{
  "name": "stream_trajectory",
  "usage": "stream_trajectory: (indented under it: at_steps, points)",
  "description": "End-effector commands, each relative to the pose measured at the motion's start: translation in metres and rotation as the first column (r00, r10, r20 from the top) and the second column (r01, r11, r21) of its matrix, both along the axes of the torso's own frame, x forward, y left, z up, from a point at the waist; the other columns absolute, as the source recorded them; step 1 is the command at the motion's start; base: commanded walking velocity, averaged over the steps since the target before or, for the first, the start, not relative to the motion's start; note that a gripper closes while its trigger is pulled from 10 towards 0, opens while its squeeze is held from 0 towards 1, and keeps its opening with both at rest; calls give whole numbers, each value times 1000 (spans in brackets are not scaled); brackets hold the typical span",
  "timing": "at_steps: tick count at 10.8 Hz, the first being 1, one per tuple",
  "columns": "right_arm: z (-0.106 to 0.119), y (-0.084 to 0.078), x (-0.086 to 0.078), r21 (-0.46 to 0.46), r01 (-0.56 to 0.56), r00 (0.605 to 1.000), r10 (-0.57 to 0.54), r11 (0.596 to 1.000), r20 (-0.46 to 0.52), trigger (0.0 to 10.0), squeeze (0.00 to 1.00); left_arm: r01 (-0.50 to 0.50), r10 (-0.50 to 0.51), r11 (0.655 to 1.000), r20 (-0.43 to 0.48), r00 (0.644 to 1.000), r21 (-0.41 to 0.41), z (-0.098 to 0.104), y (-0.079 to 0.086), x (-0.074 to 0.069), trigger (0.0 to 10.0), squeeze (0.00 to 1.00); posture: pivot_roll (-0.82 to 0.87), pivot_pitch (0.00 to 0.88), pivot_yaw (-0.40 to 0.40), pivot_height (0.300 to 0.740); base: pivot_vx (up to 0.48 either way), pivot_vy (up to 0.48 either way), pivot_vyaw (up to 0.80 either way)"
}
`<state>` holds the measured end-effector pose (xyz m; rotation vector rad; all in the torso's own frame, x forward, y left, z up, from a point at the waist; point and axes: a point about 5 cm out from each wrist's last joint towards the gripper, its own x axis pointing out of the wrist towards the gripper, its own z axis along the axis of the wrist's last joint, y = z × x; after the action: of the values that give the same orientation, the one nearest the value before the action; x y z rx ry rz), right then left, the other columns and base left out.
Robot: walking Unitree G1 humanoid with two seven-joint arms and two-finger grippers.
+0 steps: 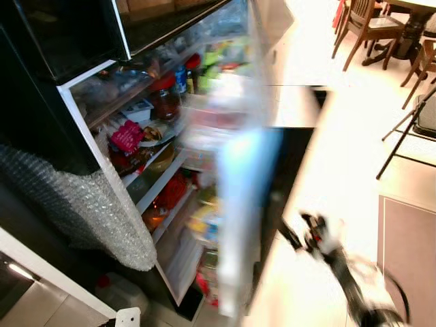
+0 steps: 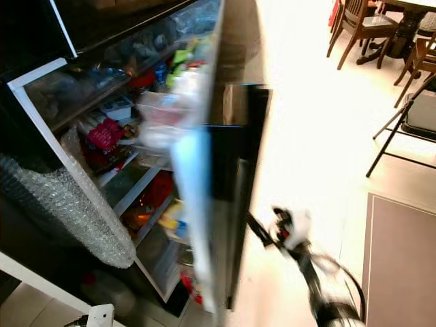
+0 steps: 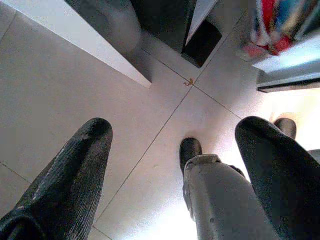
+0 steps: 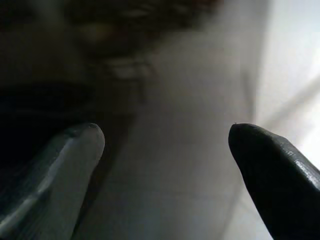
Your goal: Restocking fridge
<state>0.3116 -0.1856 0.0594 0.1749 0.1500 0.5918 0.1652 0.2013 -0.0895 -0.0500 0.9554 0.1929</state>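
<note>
Right gripper [image 1: 310, 228]: nearest, low right of the door, fingers spread, empty.
Left gripper [image 3: 175, 150]: parted over the floor, empty.
Fridge door [image 1: 238, 225]: blurred, ajar.
Fridge [image 1: 146, 146]: left, shelves crowded.
Advice: steady the door fully open before loading.

Strong motion blur and blown-out floor glare in the head views

The open white-edged fridge door [image 1: 238, 204] smears into streaks, and the silver right arm [image 1: 340, 262] blurs too; the pale tiled floor [image 1: 354, 136] to the right burns out in hard light from the far right, while the black fridge cabinet [image 1: 54, 41] on the left sits in shadow. The right wrist view is dim, soft and unfocused; the left wrist view is bright and sharper.
</note>
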Motion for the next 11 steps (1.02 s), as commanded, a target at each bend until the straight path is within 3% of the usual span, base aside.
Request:
stream_trajectory:
  at_steps: [1, 5, 11]
  points:
    - [14, 12, 8, 29, -85, 996, 84, 996, 39, 10000, 0, 2, -2, 1000, -13, 1000, 7, -1, 1, -3, 10000, 0, -78, 21, 35, 740, 0, 0, 0]
    - [41, 47, 32, 82, -223, 974, 217, 971, 71, 10000, 0, 3, -3, 1000, -10, 1000, 6, -1, -1, -3, 10000, 0, -62, 13, 28, 740, 0, 0, 0]
    - [36, 53, 31, 108, -228, 973, 224, 968, 47, 10000, 0, -3, 3, 1000, -8, 1000, 4, -1, -2, -3, 10000, 0, -59, 10, 26, 740, 0, 0, 0]
